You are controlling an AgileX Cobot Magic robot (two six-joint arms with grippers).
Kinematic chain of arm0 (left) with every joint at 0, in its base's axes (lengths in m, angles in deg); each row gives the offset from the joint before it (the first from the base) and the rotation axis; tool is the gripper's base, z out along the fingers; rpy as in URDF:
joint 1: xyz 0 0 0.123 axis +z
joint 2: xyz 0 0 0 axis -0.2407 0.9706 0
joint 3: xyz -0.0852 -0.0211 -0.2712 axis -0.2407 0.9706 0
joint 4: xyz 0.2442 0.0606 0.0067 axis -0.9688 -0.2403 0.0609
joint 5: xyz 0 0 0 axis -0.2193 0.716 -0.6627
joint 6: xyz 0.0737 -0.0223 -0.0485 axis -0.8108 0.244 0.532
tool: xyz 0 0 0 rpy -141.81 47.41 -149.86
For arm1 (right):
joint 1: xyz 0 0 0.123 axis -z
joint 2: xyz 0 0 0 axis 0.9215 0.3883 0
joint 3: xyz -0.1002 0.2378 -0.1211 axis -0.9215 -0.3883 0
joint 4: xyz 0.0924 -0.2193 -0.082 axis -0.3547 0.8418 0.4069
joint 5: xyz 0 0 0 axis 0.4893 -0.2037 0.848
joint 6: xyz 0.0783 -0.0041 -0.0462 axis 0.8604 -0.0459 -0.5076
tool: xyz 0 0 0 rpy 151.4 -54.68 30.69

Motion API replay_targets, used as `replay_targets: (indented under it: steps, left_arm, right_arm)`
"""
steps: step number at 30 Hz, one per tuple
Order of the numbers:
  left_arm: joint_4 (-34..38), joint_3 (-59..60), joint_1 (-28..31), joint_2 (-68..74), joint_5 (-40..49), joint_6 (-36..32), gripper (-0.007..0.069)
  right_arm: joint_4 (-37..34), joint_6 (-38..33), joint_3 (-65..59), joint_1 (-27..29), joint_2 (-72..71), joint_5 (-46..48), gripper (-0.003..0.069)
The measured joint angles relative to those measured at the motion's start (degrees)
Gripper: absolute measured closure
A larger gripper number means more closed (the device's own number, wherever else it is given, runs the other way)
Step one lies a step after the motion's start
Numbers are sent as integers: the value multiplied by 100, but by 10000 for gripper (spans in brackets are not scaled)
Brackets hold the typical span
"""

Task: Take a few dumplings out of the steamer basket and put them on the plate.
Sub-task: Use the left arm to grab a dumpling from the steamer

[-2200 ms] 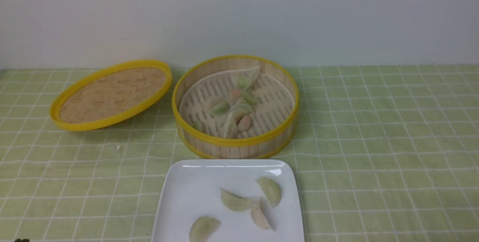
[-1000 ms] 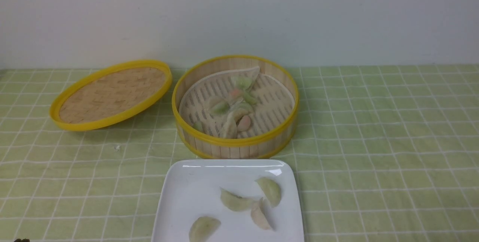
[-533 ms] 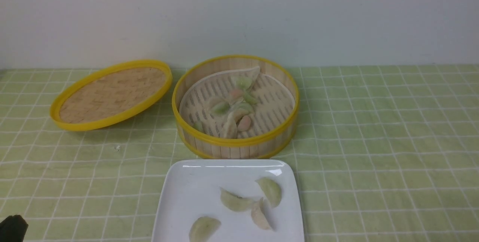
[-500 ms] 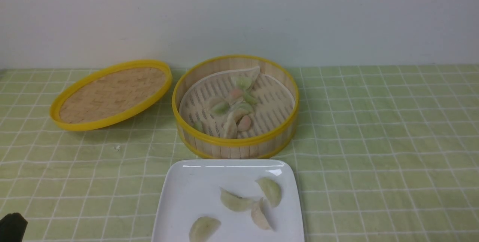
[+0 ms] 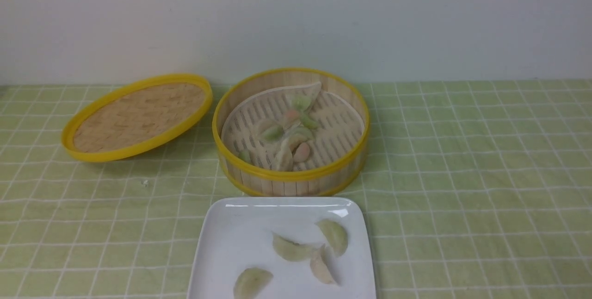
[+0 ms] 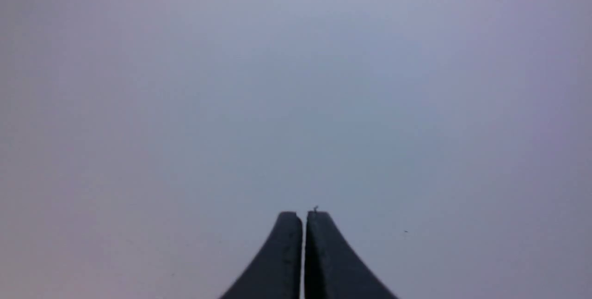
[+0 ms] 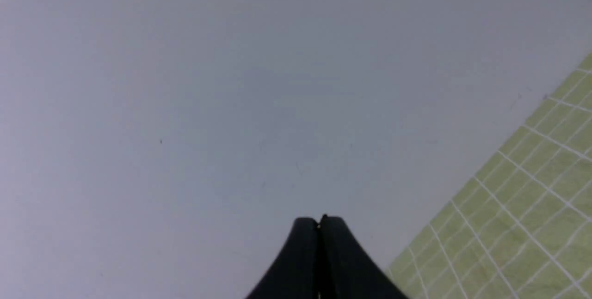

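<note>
Relative to the steamer basket (image 5: 291, 176): dumplings (image 5: 301, 152) inside it, plate (image 5: 217, 243) with four more dumplings just on its near side, tilted woven lid (image 5: 138, 116) to its left; my left gripper (image 6: 304, 216) and right gripper (image 7: 320, 220) both closed, nothing held.

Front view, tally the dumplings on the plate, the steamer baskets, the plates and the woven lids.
Dumplings on the plate: 4, one of them
Steamer baskets: 1
Plates: 1
Woven lids: 1
Total: 7
</note>
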Motion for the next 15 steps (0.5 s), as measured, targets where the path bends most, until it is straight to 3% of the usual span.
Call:
replay_targets:
  steps: [3,4,5,10,12,15]
  left_arm:
    - [-141,-888,0,568,1057,-73,630]
    - [-213,-1720,0,1228,2258,-233,630]
    - [-213,-1720,0,1228,2258,-233,630]
    - [-151,-3530,0,3404,5651,-1124,630]
    - [-72,-3896,0,4221,6375,-1488,630]
    - [-10,-4143,0,5225,6703,-1839,630]
  right_arm:
    - [-162,-41,0,0,0,-25,673]
    - [-282,-49,0,0,0,-25,673]
    - [-305,-48,0,0,0,-25,673]
    - [-601,99,0,0,0,312,673]
    - [-666,160,60,0,0,833,673]
    - [-659,-18,464,0,29,1731,673]
